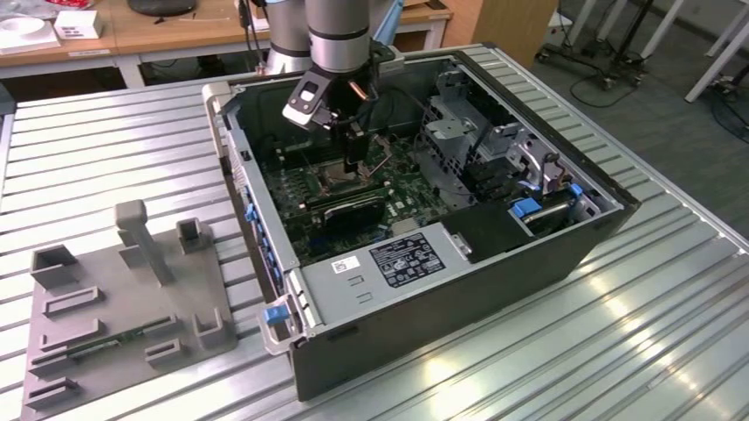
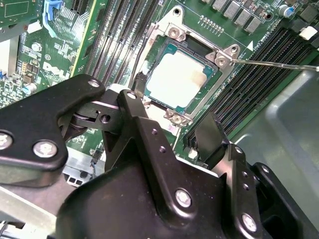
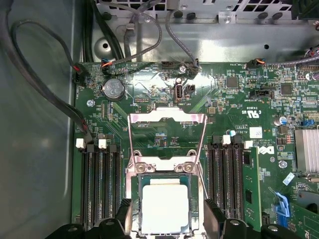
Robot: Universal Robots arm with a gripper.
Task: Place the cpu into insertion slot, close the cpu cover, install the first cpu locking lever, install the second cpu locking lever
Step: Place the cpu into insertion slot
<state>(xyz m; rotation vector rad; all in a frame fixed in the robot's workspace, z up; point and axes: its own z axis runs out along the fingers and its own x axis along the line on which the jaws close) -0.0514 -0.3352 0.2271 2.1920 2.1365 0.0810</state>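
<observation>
First wrist view: find the cpu (image 3: 165,209) seated flat in the insertion slot (image 3: 162,160), with the cpu cover (image 3: 167,117) swung up and open on its hinge. Note the end effector (image 3: 167,206) spread wide, straddling the chip without touching. Judge it light, rigid, slick-topped and delicate underneath (contacts!), so take by opposite edges only.

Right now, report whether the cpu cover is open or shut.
Open. In the first wrist view the cpu cover is swung back away from the socket, and the cpu sits uncovered in it.
</observation>
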